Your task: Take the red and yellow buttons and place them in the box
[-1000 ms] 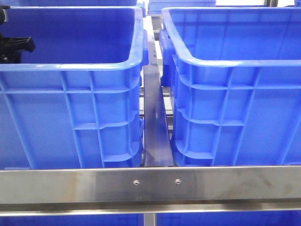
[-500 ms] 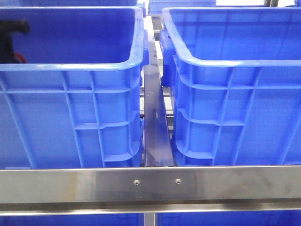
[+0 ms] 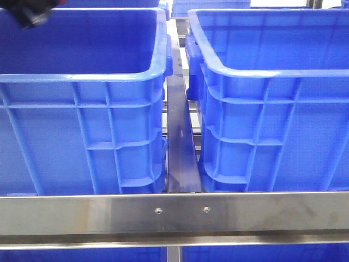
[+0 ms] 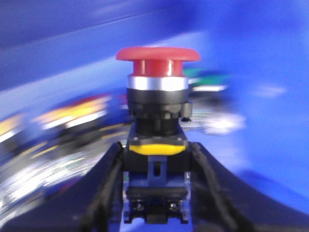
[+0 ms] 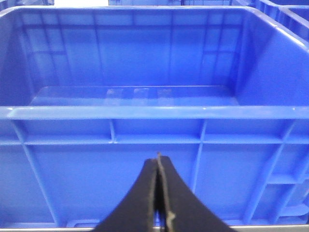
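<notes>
In the left wrist view my left gripper [image 4: 155,169] is shut on a red and yellow button [image 4: 157,92]: red mushroom cap, silver collar, black body with a yellow band. Its fingers [image 4: 104,188] clamp the button's base. Blurred buttons lie behind it inside a blue crate. In the front view only a dark part of the left arm shows at the top left corner, above the left blue crate [image 3: 82,76]. The right blue box [image 3: 262,71] stands beside it. My right gripper [image 5: 158,162] is shut and empty, facing the outer wall of a blue box [image 5: 154,112].
A steel rail [image 3: 174,213] runs across the front below both crates. A dark metal bar [image 3: 179,142] lies in the gap between them. More blue crates show beyond.
My left gripper has risen out of the left crate, from low at its left side to the top left corner of the front view.
</notes>
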